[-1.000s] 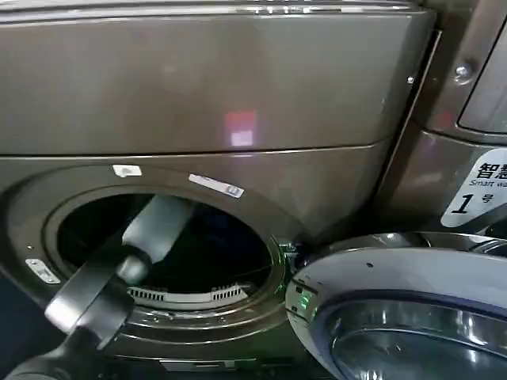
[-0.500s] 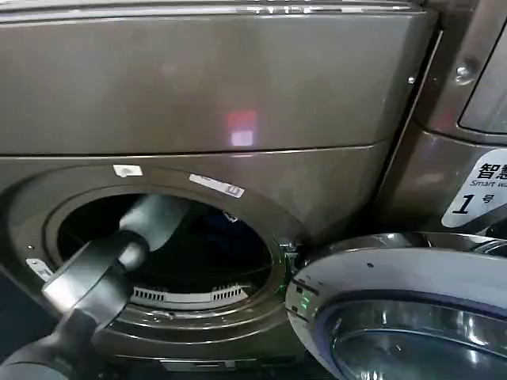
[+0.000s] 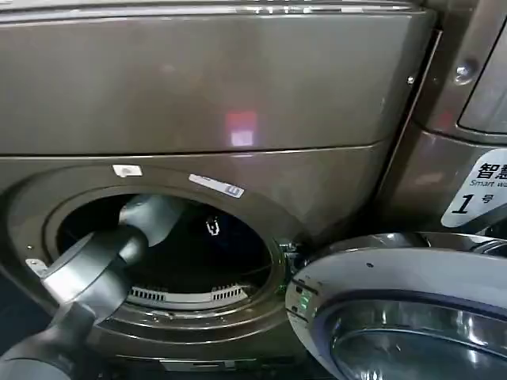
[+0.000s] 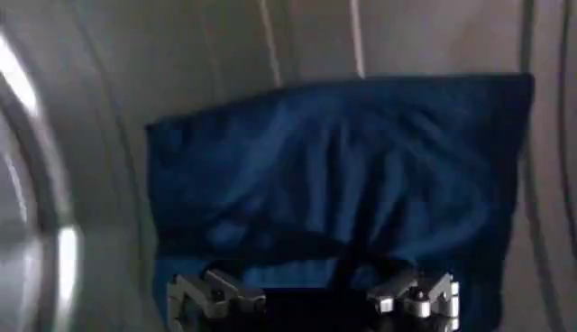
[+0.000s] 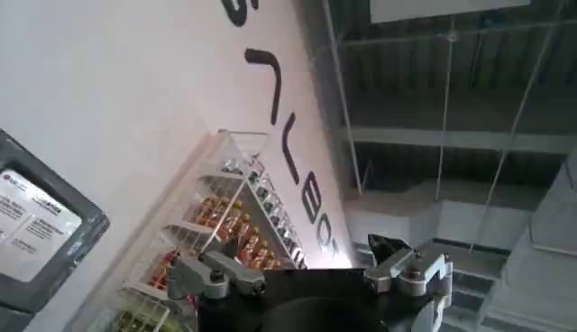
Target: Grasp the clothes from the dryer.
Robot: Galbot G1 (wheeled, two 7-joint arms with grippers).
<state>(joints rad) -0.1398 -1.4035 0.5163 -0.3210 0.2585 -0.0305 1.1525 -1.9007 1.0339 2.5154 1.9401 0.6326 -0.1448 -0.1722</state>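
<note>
The dryer [image 3: 198,87] is a big bronze-brown front-loader, and its round porthole [image 3: 170,237] stands open. My left arm [image 3: 103,269] reaches through the porthole into the dark drum. In the left wrist view the clothes [image 4: 343,171], a bundle of dark navy-blue fabric, lie against the ribbed metal drum wall [image 4: 99,108]. My left gripper [image 4: 311,275] is open right in front of the near edge of the bundle, its fingers hard to tell from the fabric. My right gripper [image 5: 306,262] is open, holds nothing, and points up and away from the machine.
The dryer's silver-rimmed glass door [image 3: 404,317] hangs open at the lower right, close to the porthole. A white "1" sticker [image 3: 479,190] shows on the bronze panel at the right. The right wrist view shows a white wall with a wire rack of goods [image 5: 216,225].
My left arm has moved deeper and lower in the porthole. A small pale part now shows deeper inside the drum.
</note>
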